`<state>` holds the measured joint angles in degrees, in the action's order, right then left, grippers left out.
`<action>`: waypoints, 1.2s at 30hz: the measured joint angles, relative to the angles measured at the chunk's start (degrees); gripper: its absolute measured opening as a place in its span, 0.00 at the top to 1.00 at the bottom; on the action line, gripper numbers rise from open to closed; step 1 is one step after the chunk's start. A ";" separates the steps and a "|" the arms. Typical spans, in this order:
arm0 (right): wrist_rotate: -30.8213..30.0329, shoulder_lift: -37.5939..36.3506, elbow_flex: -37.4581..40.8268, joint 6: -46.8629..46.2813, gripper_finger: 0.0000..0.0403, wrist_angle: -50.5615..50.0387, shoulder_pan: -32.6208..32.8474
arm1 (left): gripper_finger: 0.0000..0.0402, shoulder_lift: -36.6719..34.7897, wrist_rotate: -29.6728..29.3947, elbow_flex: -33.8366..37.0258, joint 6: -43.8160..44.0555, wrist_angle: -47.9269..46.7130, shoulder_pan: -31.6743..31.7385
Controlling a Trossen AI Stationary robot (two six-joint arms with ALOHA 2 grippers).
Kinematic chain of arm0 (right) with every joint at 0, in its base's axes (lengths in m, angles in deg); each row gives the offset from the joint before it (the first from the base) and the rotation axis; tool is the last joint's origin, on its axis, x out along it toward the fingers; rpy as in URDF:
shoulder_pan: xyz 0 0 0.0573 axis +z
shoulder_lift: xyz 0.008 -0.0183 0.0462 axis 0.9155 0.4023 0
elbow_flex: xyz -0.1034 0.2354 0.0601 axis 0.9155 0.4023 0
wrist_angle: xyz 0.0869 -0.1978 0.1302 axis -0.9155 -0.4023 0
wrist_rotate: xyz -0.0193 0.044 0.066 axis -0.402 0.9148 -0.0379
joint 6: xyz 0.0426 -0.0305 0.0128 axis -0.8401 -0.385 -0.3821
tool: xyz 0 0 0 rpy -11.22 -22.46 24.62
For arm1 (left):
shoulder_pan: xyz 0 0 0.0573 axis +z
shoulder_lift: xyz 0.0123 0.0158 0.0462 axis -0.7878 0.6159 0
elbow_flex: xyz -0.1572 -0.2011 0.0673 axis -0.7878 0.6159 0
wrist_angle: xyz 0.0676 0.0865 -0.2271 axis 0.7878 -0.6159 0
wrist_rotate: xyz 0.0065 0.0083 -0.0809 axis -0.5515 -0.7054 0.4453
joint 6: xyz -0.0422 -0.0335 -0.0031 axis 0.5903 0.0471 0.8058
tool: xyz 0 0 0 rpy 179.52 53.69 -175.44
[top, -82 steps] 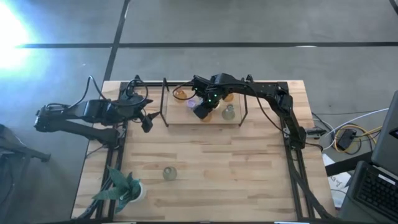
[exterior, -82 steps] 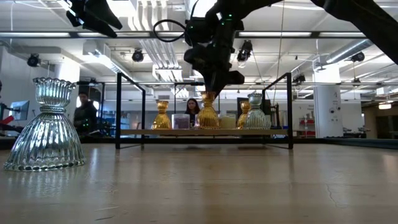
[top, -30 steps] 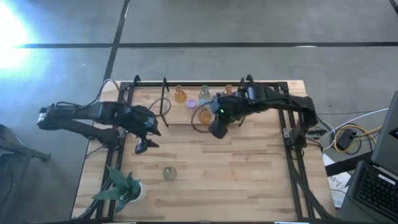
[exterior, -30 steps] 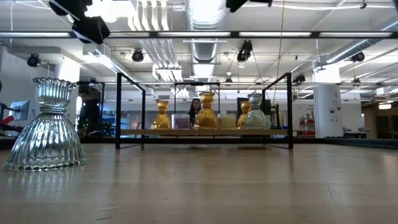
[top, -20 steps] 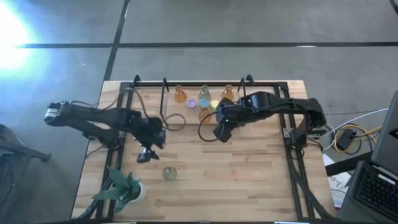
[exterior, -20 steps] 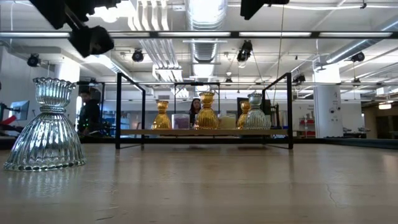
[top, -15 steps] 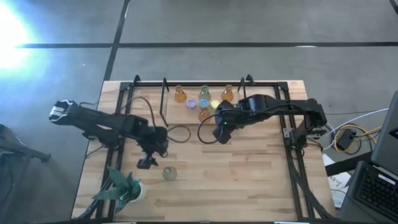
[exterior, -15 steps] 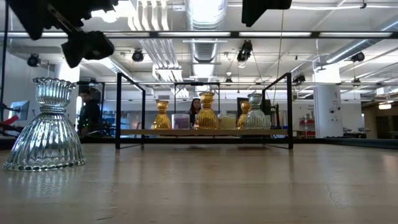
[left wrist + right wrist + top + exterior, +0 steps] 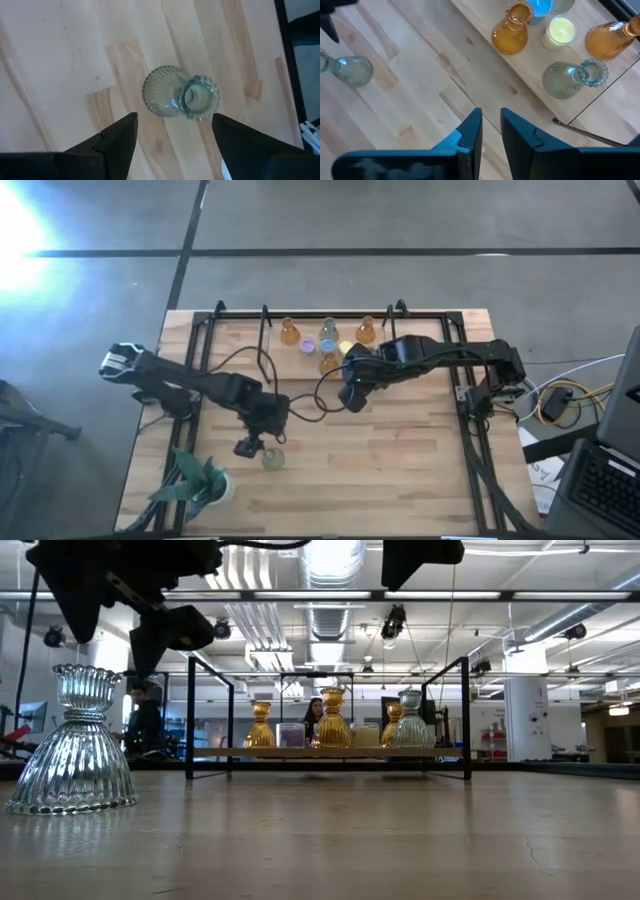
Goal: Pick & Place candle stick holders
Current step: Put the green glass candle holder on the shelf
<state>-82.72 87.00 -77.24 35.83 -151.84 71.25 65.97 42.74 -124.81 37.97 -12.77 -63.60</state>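
A grey-green ribbed glass candle stick holder (image 9: 272,459) stands upright on its wide base on the table near the front left; it also shows in the low view (image 9: 78,745). My left gripper (image 9: 247,446) hangs open just above it, and its fingers frame the holder (image 9: 180,95) without touching. My right gripper (image 9: 350,398) is empty over the table's middle, its fingers a narrow gap apart (image 9: 491,125). Several amber, blue, purple, yellow and grey-green holders stand on a low shelf (image 9: 300,372) at the far side.
A leafy plant in a white pot (image 9: 195,485) stands at the near left corner. The shelf's black frame (image 9: 190,720) rises at the far side. A dark cable (image 9: 300,405) loops over the table between the arms. Black rails run along both table sides.
My left gripper has gone toward the table's near edge and to the right, coming down over the grey-green holder on the table. The holder has stayed where it was.
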 joint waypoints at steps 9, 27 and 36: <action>0.02 -0.01 0.90 0.05 0.84 -0.14 0.00 | 0.37 4.78 0.02 -0.49 0.09 0.59 0.00; 0.04 -0.01 0.38 1.53 0.85 -0.44 0.00 | 0.47 9.73 1.75 -0.02 -0.52 4.64 0.00; 0.07 -0.01 0.47 1.88 0.84 -0.50 0.00 | 0.73 10.10 2.40 -0.03 0.06 4.70 0.00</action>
<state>-82.66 86.99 -76.77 37.71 -152.34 71.25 76.07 45.13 -124.84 38.03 -8.06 -63.60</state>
